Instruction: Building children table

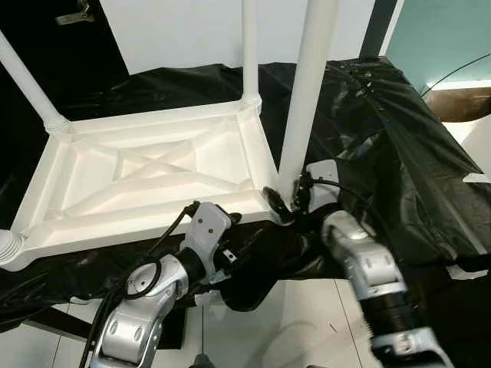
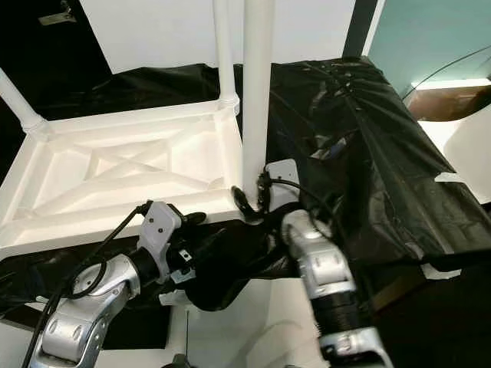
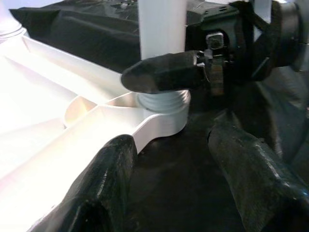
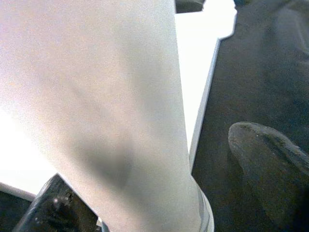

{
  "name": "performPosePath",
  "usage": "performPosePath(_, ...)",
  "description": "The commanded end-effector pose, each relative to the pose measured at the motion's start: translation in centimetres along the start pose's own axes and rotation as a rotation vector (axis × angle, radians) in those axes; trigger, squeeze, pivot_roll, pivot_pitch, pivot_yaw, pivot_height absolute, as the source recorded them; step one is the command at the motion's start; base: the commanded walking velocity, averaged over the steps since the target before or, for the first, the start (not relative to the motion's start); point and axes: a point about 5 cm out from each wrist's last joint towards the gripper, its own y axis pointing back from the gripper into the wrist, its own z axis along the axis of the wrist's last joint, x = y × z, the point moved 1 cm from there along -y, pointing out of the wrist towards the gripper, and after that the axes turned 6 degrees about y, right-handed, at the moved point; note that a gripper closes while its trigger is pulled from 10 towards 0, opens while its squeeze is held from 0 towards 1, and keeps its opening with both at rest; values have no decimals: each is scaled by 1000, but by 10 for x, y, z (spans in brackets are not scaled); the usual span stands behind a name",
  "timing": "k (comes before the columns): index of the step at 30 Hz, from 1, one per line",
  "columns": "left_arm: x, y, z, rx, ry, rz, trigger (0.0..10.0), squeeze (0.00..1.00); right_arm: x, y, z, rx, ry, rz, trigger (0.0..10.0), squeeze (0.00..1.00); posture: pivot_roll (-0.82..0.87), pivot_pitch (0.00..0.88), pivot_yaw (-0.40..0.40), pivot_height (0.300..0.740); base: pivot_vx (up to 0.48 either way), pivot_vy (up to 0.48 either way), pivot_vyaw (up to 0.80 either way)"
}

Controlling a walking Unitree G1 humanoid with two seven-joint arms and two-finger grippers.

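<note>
nearest, the left gripper (image 1: 230, 218) hovers at the near edge of the upturned white tabletop (image 1: 138, 184), fingers spread and holding nothing, probably ready to steady it. just beyond, at the tabletop's near right corner, the right gripper (image 1: 285, 201) has its fingers open around the base of a smooth round leg (image 1: 307, 100), seemingly seating it in its threaded socket. farther back, two more legs stand in the tabletop's ribbed plastic underside, over crinkled black sheeting (image 1: 383, 130).

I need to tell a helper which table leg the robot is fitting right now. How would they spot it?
Find the white tabletop lying upside down on the black sheet, its ribbed underside up. Go to its corner nearest the robot, on the robot's right. The leg standing there is the one with the right gripper at its base; the other legs stand untouched.
</note>
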Motion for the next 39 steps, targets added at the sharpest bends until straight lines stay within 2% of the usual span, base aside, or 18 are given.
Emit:
performPosePath(1, 4, 2, 0, -1, 0, 68, 10000, 0, 2, -3, 0, -11, 12, 63, 10000, 0, 51, 56, 12, 740, 0, 0, 0)
performPosePath(2, 4, 2, 0, -2, -3, 70, 10000, 0, 0, -5, 1, -8, 56, 106, 10000, 0, 51, 56, 12, 740, 0, 0, 0)
performPosePath(5, 5, 2, 1, -2, -8, 72, 10000, 0, -2, -8, 2, -8, 83, 141, 10000, 0, 54, 56, 13, 740, 0, 0, 0)
performPosePath(6, 6, 3, 1, -2, -14, 73, 10000, 0, -5, -15, 5, -15, 142, 192, 10000, 0, 57, 49, 13, 740, 0, 0, 0)
performPosePath(9, 6, 2, 2, -2, -16, 72, 10000, 0, -4, -19, 5, -2, 161, 254, 10000, 0, 57, 49, 13, 740, 0, 0, 0)
performPosePath(12, 6, 3, 2, -1, -20, 70, 10000, 0, 0, -22, 1, 21, 189, 388, 10000, 0, 72, 39, 12, 740, 0, 0, 0)
performPosePath(14, 6, 3, 2, 0, -21, 71, 10000, 0, 0, -22, 0, 29, 201, 408, 10000, 0, 75, 40, 12, 740, 0, 0, 0)
performPosePath(15, 6, 4, 2, 1, -21, 71, 10000, 0, 1, -22, -2, 34, 202, 425, 3686, 0, 79, 40, 10, 740, 0, 0, 0)
performPosePath(16, 6, 4, 2, 1, -21, 71, 10000, 0, 1, -22, -2, 34, 202, 425, 3686, 0, 79, 40, 10, 740, 0, 0, 0)
performPosePath(17, 5, 4, 2, 2, -21, 71, 10000, 0, 1, -22, -3, 34, 208, 441, 510, 0, 80, 41, 10, 740, 0, 0, 0)
performPosePath(18, 5, 5, 1, 3, -20, 71, 10000, 0, 1, -21, -4, 32, 212, 455, 0, 0, 81, 40, 12, 740, 0, 0, 0)
performPosePath(27, 4, 3, 1, 4, -19, 68, 10000, 0, -5, -19, -13, 48, 178, 451, 0, 0, 74, 29, 7, 740, 0, 0, 0)
performPosePath(28, 4, 2, 1, 3, -19, 65, 10000, 0, -7, -19, -15, 57, 166, 428, 2392, 0, 70, 26, 7, 740, 0, 0, 0)
performPosePath(29, 3, 2, 1, 3, -18, 63, 10000, 0, -8, -18, -16, 63, 160, 412, 2392, 0, 66, 26, 5, 740, 0, 0, 0)
performPosePath(30, 2, 2, 0, 2, -17, 59, 10000, 0, -8, -18, -16, 58, 149, 394, 10000, 0, 59, 24, 5, 740, 0, 0, 0)
performPosePath(32, 1, 0, 1, 0, -15, 51, 10000, 0, -9, -15, -21, 79, 160, 290, 10000, 0, 47, 29, 4, 740, 0, 0, 0)
performPosePath(34, 2, -1, 1, -1, -14, 50, 10000, 0, -9, -14, -22, 90, 163, 253, 10000, 0, 47, 29, 4, 740, 0, 0, 0)
performPosePath(39, 1, -2, 0, -2, -10, 44, 10000, 0, -9, -7, -35, 160, 40, 7, 10000, 0, 31, 49, 9, 740, 0, 0, 0)
